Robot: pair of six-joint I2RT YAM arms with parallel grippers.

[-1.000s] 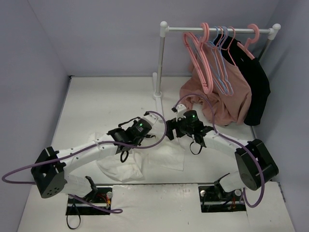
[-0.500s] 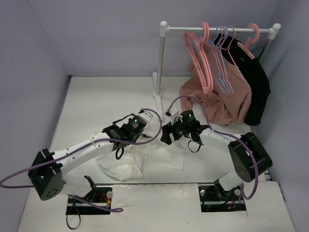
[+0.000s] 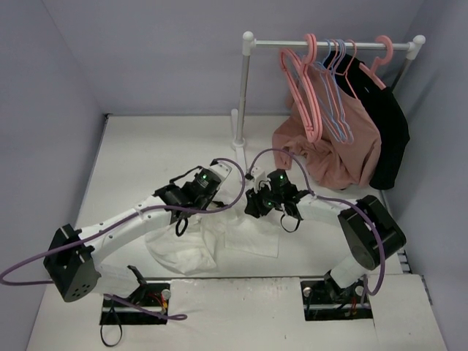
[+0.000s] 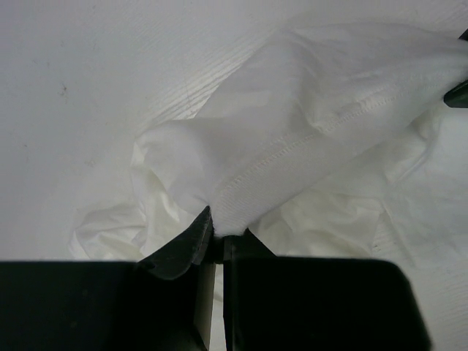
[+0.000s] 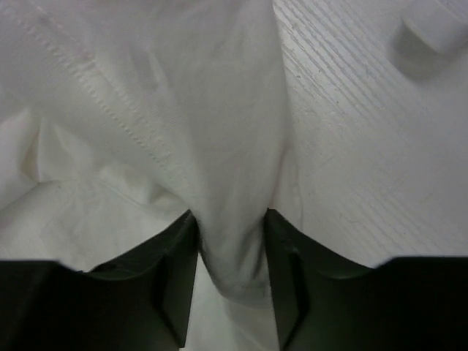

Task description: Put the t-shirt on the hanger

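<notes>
The white t-shirt (image 3: 208, 245) lies crumpled on the table between the two arms; its print is hidden. My left gripper (image 3: 225, 191) is shut on a hemmed fold of the t-shirt (image 4: 314, 110), the cloth pinched at the jaw tips (image 4: 219, 232). Just to its right, my right gripper (image 3: 252, 205) has its jaws around a bunched fold of the t-shirt (image 5: 183, 110), cloth filling the gap (image 5: 232, 227) and touching both fingers. The light-blue hanger (image 3: 338, 102) hangs on the rail at the back right, far from both grippers.
A white rail (image 3: 329, 44) on a post with a foot (image 3: 240, 142) carries pink hangers (image 3: 303, 88), a dusty-pink top (image 3: 344, 157) and a black garment (image 3: 387, 139). Grey walls close the table on the left, back and right.
The right gripper has moved down towards the table. The right gripper's jaws have closed in on a fold of the t-shirt. The left gripper has kept its pinch.
</notes>
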